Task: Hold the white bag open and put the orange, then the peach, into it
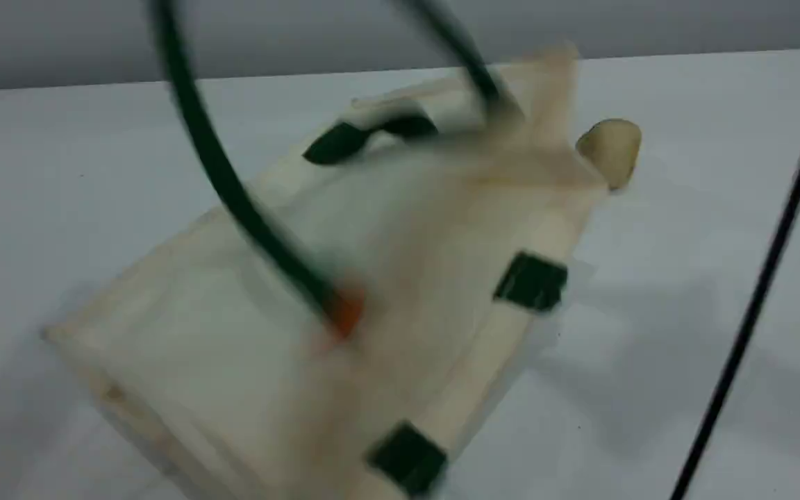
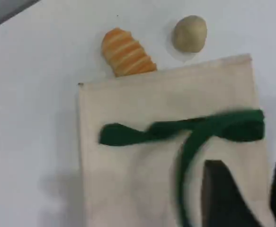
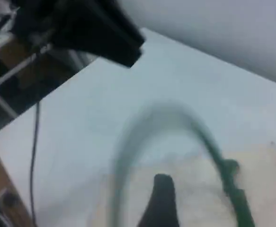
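1. Cream canvas: white bag [image 1: 185,333] lies slumped on table [image 1: 650,347], heavily motion-blurred; green tabs [image 1: 530,281] mark its rim, on the side nearest the scene cam.
2. Dark green strap [image 1: 218,167] arcs up off bag, smeared.
3. L hand [image 2: 258,189] hovers over bag's flat side, released: fingers apart, canvas showing btwn them.
4. R hand [image 3: 161,198] hangs above bag beside strap loop; one fingertip in shot, fingers spread wide.
5. Orange blur [image 1: 344,314] at strap's foot on bag, too smeared to ID.
6. Beige lump [image 1: 608,149] & ribbed roll [image 2: 126,52] sit just beyond bag's edge.
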